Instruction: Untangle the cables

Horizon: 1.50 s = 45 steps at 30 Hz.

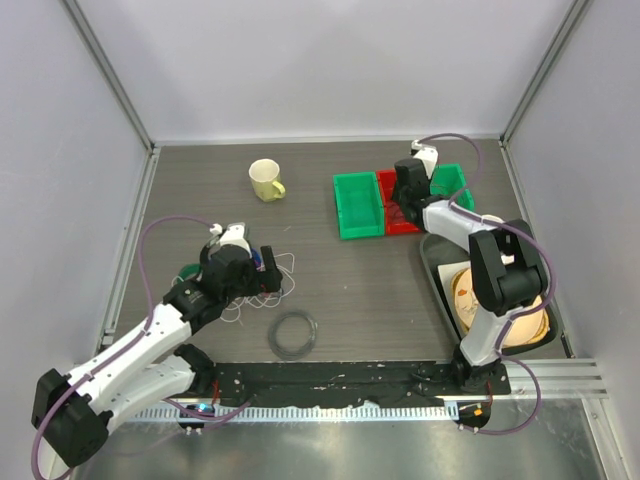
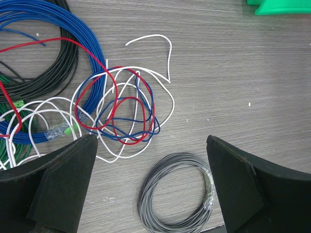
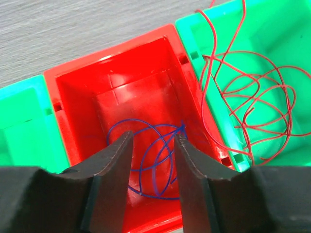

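Cables lie knotted beneath the wide-open left gripper; right gripper, jaws parted over the red bin, should rise straight, not snagging the blue-purple wire.

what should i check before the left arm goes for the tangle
1. left claw open wide above the tangle: ok
2. wires in the tangle separated: not ok, white, red and blue loops cross one another
3. grey coil apart from the tangle: ok
4. right claw open over the red bin: ok
5. purple wire free of that claw: cannot tell, it lies in the red bin and shows between the fingers
6. red wire lying in the green bin: ok
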Tool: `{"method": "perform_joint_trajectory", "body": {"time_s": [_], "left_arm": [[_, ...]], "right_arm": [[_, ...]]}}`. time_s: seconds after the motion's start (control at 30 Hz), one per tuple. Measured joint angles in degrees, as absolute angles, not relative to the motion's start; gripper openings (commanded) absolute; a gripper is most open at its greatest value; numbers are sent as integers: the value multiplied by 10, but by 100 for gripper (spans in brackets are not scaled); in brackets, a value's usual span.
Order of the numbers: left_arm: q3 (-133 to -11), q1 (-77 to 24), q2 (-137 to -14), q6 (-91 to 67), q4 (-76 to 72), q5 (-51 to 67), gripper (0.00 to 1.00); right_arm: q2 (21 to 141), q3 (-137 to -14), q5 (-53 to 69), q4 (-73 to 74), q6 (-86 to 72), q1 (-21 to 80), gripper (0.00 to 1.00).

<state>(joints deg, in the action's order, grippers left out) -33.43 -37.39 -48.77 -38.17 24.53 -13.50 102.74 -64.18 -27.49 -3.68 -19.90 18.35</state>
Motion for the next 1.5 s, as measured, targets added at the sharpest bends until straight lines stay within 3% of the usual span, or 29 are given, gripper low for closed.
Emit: {"method": "perform_joint_trajectory", "body": {"time_s": [0.17, 0.23, 0.4, 0.63, 0.77, 0.8, 0.97, 1.07, 1.17, 1.33, 1.5], "left_arm": [[-337, -374, -492, -390, 247, -139, 100], [-343, -374, -501, -392, 247, -140, 100], [-362, -368, -544, -411, 247, -143, 100], [-379, -326, -630, -457, 247, -144, 97], [-381, -308, -663, -499, 248, -144, 77], [-381, -306, -667, -510, 246, -144, 69], [-376, -306, -678, -556, 241, -156, 54], [-376, -306, -692, -571, 237, -163, 39], [-376, -306, -709, -582, 237, -168, 0], [-376, -306, -703, -581, 243, -166, 0], [-362, -307, -593, -555, 216, -127, 0]], "right_arm": [[995, -653, -237, -11, -190, 183, 76], [965, -647, -215, -4, -189, 183, 89], [821, -565, -158, -18, -188, 183, 91], [610, -345, 47, -124, -216, 182, 91], [563, -279, 110, -132, -243, 183, 91], [554, -274, 117, -133, -247, 183, 91], [520, -273, 135, -143, -258, 183, 91], [511, -273, 136, -149, -259, 183, 91], [510, -273, 135, -148, -259, 183, 91], [510, -273, 134, -145, -262, 183, 91], [508, -271, 170, -155, -265, 183, 91]]}}
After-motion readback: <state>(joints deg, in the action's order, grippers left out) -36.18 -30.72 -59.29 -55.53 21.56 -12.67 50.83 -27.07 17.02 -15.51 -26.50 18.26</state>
